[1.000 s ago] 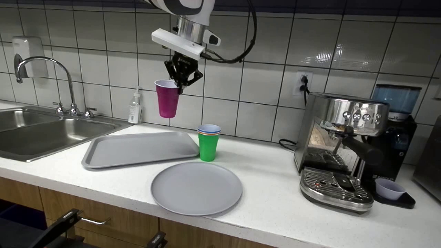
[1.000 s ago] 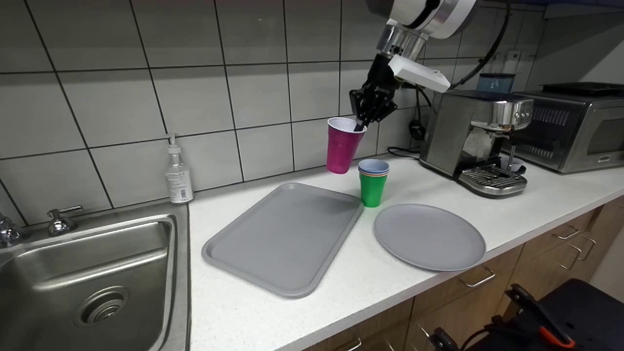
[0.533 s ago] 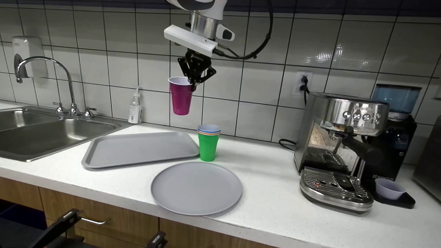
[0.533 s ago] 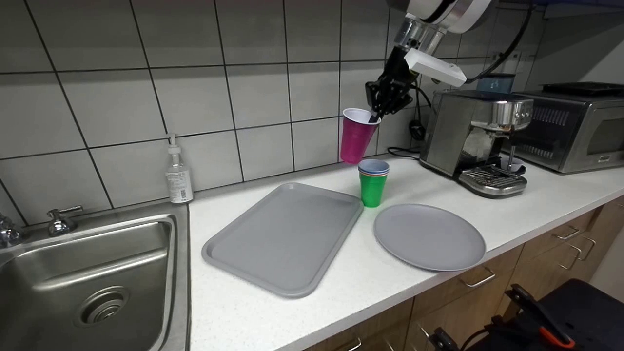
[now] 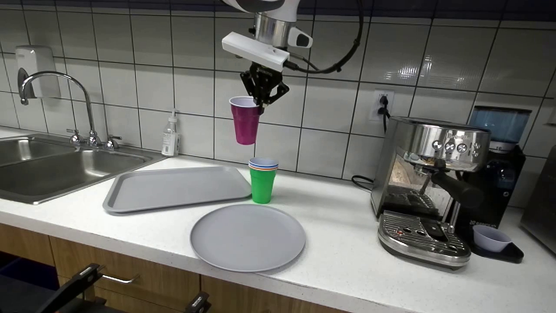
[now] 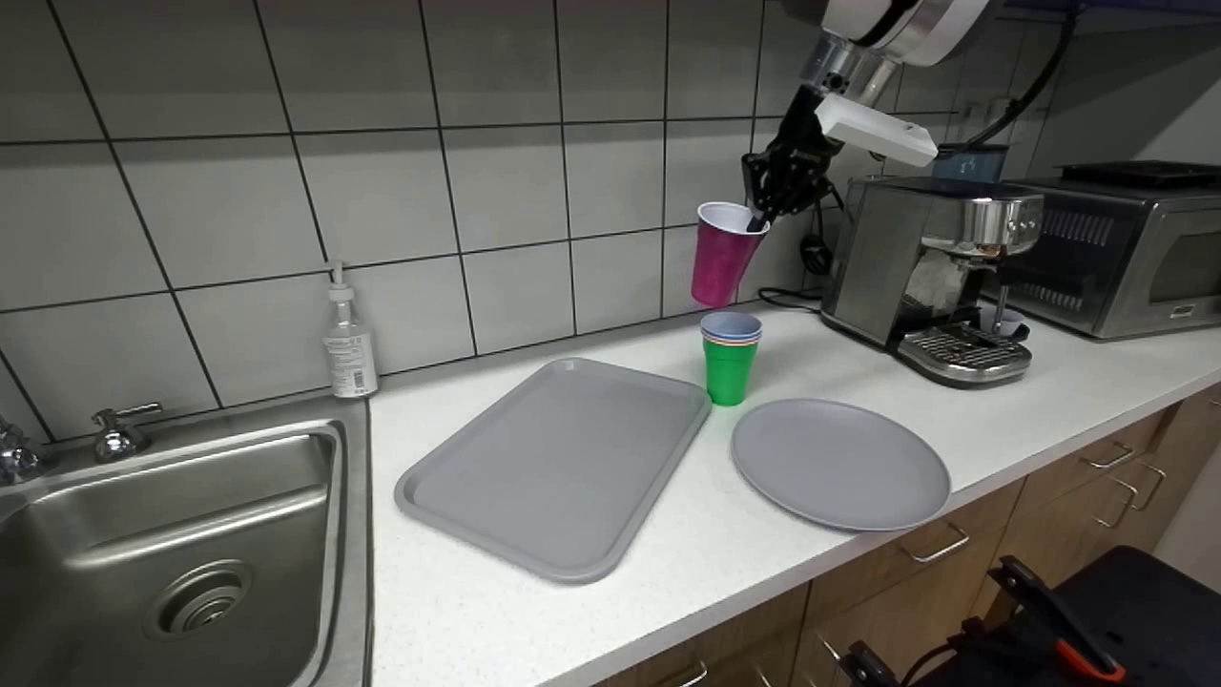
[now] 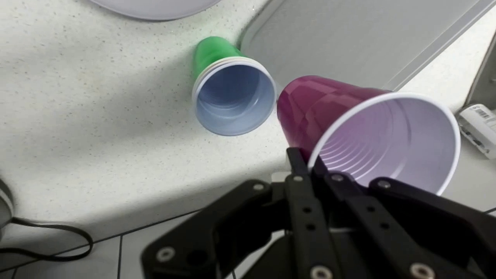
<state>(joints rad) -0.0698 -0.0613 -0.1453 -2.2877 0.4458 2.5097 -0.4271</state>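
Note:
My gripper point(image 7: 309, 158) is shut on the rim of a magenta cup point(image 7: 329, 104) with a white inside. One finger is inside the cup and one outside. In both exterior views the magenta cup point(image 5: 246, 125) point(image 6: 722, 262) hangs in the air, slightly tilted, mouth up. Below it a green cup point(image 5: 262, 187) point(image 6: 729, 374) stands upright on the counter, with blue-rimmed and other cups nested in it. In the wrist view the stack's blue inside point(image 7: 232, 97) shows left of the held cup, apart from it.
A grey tray point(image 5: 173, 187) lies left of the stack, close to it. A round grey plate point(image 5: 247, 237) lies in front. A sink point(image 6: 191, 534), soap bottle point(image 6: 350, 348) and espresso machine point(image 5: 430, 174) stand farther off. The tiled wall point(image 5: 323, 108) is behind.
The gripper and the held magenta cup have moved to the right in both exterior views, rising slightly, and are now above the cup stack. The stack, tray and plate have not moved.

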